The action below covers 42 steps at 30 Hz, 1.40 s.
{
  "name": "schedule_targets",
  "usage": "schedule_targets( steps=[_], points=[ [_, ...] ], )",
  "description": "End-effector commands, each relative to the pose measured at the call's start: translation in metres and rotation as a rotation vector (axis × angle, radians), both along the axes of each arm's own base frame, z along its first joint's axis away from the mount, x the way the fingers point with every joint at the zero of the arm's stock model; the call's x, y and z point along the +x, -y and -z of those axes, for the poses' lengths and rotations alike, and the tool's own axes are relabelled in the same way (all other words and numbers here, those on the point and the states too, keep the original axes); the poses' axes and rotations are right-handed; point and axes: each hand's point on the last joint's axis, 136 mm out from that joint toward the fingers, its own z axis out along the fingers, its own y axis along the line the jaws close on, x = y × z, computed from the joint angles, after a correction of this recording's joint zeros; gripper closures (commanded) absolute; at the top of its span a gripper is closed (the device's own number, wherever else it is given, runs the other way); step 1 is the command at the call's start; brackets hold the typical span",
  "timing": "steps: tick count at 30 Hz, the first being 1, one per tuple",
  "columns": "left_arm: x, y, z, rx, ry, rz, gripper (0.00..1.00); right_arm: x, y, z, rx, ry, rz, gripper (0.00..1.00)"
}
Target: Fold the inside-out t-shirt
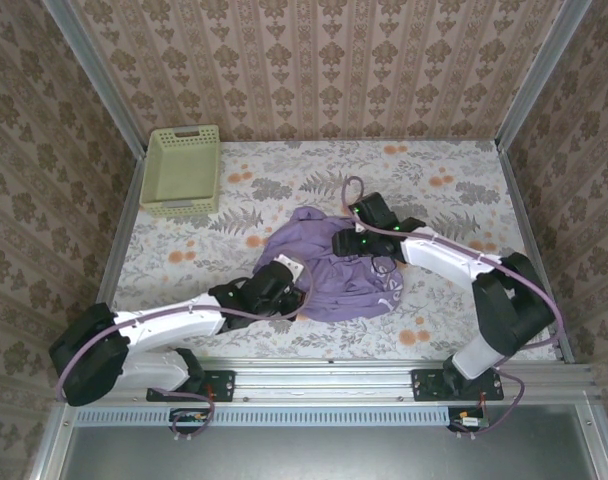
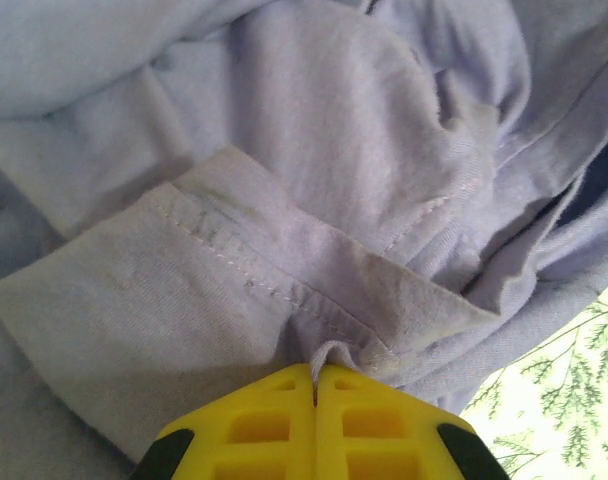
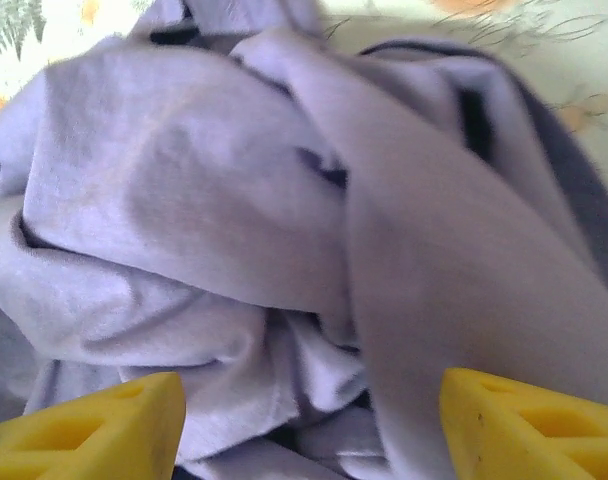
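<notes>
Inside-out t-shirt (image 1: 339,275) lies bunched on the counter (image 1: 434,180) between both arms. Left hand (image 2: 314,372) clenches a stitched hem (image 2: 284,290); right hand (image 3: 314,420) hovers released above the folds. Flattening seems the step in hand; next, the right needs a grip to spread it

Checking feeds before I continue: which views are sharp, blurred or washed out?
Left wrist: t-shirt seam stitching crisp, tablecloth corner washed out. Right wrist: fabric soft and blurred throughout. Top external: evenly lit, sharp, no glare.
</notes>
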Motion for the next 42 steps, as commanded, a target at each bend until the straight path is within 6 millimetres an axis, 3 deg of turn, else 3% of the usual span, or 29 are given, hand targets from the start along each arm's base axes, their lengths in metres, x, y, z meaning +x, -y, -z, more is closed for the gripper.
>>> schedule_targets(
  steps=[1,7,10,13,16,18,20,26,31,36,39,42],
  points=[
    [0.004,-0.003,-0.009,-0.058,0.032,-0.057,1.00,-0.009,-0.001,0.015,-0.116,-0.050,-0.032,0.31],
    [0.002,-0.011,0.000,-0.036,0.029,-0.063,1.00,-0.035,-0.023,0.014,-0.093,-0.034,-0.127,0.31],
    [0.001,-0.010,-0.001,-0.048,0.033,-0.053,1.00,-0.040,-0.027,0.025,-0.071,-0.062,-0.127,0.34],
    [0.001,-0.008,-0.004,-0.061,0.041,-0.047,1.00,-0.039,-0.036,0.037,-0.057,-0.104,-0.136,0.49],
    [0.002,-0.010,-0.008,-0.061,0.052,-0.048,1.00,-0.031,-0.038,0.034,-0.080,-0.091,-0.117,0.76],
    [0.003,-0.013,-0.010,-0.054,0.062,-0.057,1.00,-0.023,-0.027,0.020,-0.118,-0.041,-0.075,0.93],
    [0.005,-0.016,-0.014,-0.054,0.073,-0.065,1.00,-0.017,-0.015,0.001,-0.143,0.023,-0.036,1.00],
    [0.010,-0.018,-0.023,-0.070,0.088,-0.054,0.93,-0.015,0.021,-0.039,-0.112,0.122,0.090,1.00],
    [0.015,-0.013,-0.025,-0.067,0.085,-0.031,0.94,-0.025,0.032,-0.035,-0.107,0.114,0.135,1.00],
    [0.025,-0.023,-0.029,-0.032,0.104,-0.068,1.00,-0.027,0.069,-0.049,-0.108,0.145,0.254,1.00],
    [0.035,-0.033,-0.045,-0.058,0.137,-0.095,1.00,-0.027,0.094,-0.071,-0.071,0.180,0.332,1.00],
    [0.049,-0.042,-0.077,-0.106,0.200,-0.116,0.99,-0.030,0.115,-0.098,-0.037,0.230,0.388,1.00]
  ],
)
